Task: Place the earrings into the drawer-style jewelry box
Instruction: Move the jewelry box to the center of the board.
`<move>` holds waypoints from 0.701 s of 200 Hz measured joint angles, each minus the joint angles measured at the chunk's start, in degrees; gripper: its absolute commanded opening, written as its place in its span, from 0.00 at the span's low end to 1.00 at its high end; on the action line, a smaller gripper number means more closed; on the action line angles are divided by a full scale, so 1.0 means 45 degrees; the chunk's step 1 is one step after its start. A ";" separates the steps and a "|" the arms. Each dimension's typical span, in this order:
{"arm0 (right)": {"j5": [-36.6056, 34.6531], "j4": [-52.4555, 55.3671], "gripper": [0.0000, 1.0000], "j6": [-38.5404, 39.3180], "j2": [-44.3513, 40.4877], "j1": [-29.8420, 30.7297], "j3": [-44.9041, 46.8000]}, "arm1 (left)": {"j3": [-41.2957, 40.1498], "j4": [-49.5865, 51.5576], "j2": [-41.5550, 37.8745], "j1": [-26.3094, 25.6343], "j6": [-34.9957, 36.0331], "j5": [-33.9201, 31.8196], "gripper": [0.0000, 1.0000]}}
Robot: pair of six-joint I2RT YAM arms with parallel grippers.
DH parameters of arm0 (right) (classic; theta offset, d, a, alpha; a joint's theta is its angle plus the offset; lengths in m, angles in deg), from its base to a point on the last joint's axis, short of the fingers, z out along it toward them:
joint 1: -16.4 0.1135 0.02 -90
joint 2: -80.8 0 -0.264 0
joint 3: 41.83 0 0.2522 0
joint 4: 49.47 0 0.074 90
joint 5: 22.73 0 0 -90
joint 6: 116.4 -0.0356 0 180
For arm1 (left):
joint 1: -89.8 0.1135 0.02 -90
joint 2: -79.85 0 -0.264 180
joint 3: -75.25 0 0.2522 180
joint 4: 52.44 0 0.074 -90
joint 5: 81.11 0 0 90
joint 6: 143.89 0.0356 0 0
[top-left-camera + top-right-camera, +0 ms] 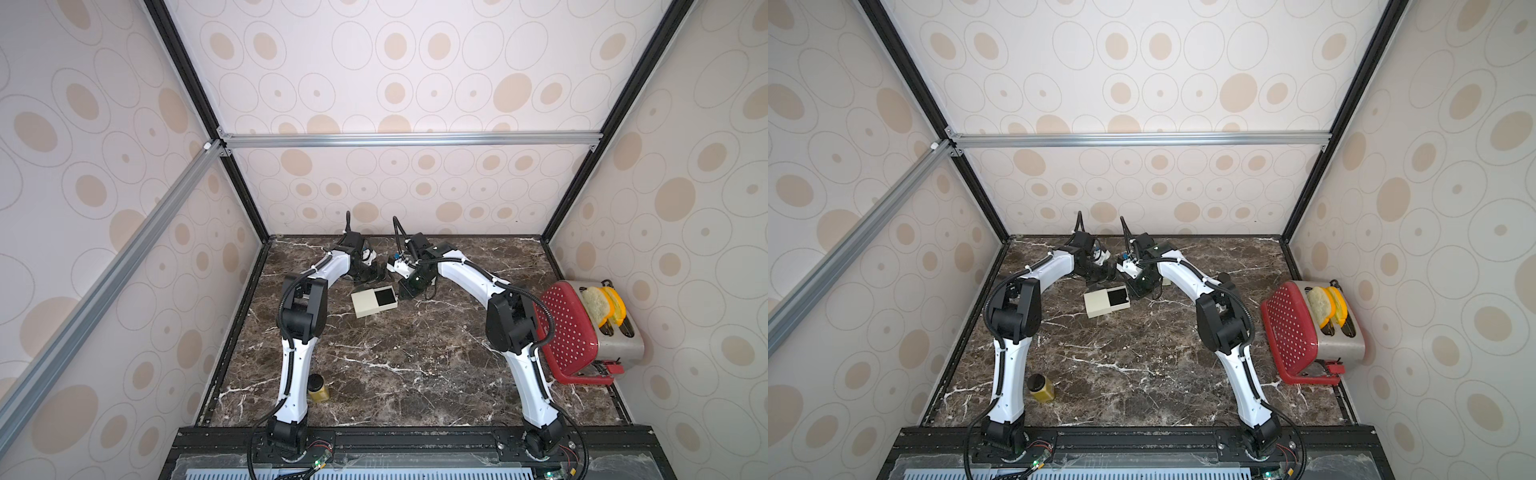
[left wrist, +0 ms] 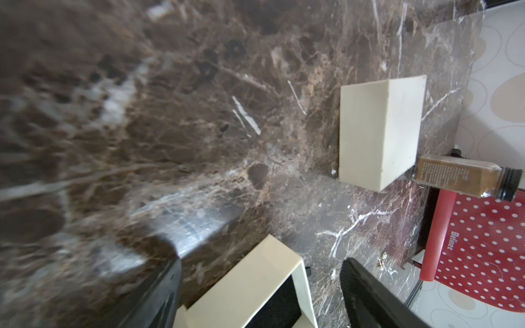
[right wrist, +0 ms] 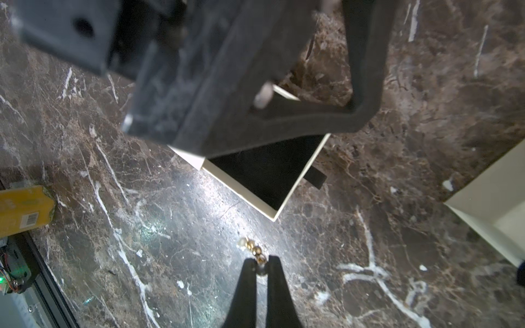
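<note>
The cream jewelry box [image 1: 365, 306] lies mid-table in both top views, its black-lined drawer [image 1: 384, 296] pulled out toward my right arm. My left gripper [image 2: 262, 261] is open and straddles the box sleeve [image 2: 241, 284], with a gap at each finger. In the right wrist view, my right gripper [image 3: 261, 262] is shut on a gold-beaded earring [image 3: 251, 245] low over the marble, a short way from the open drawer [image 3: 272, 173]. In the left wrist view, a small gold earring [image 2: 382, 259] shows on the marble beside one left finger [image 2: 366, 295].
A second cream box [image 2: 380, 130] stands behind the jewelry box, with a brown spice bottle [image 2: 466, 179] beside it. A red polka-dot toaster stands at the right wall. A yellow jar [image 1: 318, 388] lies by the left arm's base.
</note>
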 measured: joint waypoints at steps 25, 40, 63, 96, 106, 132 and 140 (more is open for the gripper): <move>-0.0029 0.0058 0.00 0.0010 -0.0078 0.0000 0.0189 | -0.0010 -0.0151 0.0000 -0.0335 -0.0044 0.0151 0.89; -0.0034 0.0102 0.00 0.0015 -0.0151 0.0000 0.0355 | -0.0010 -0.0199 0.0000 -0.0559 -0.0049 0.0243 0.89; -0.0068 0.0175 0.00 0.0015 -0.0272 -0.0015 0.0539 | -0.0073 -0.0243 0.0000 -0.0772 -0.0063 0.0423 0.88; -0.0053 0.0340 0.00 -0.0015 -0.0379 -0.0019 0.0588 | -0.0529 -0.0733 -0.0102 -0.0933 -0.0160 0.0884 0.88; -0.0039 0.0389 0.00 -0.0049 -0.0384 -0.0019 0.0602 | -0.0918 -0.1015 -0.0301 -0.0937 -0.0253 0.0991 0.89; 0.0015 0.0408 0.00 -0.0160 -0.0452 -0.0019 0.0709 | -0.1350 -0.1239 -0.0534 -0.0947 -0.0491 0.1146 0.89; 0.0029 0.0413 0.00 -0.0189 -0.0481 -0.0019 0.0748 | -0.1350 -0.1282 -0.0534 -0.0957 -0.0520 0.1180 0.89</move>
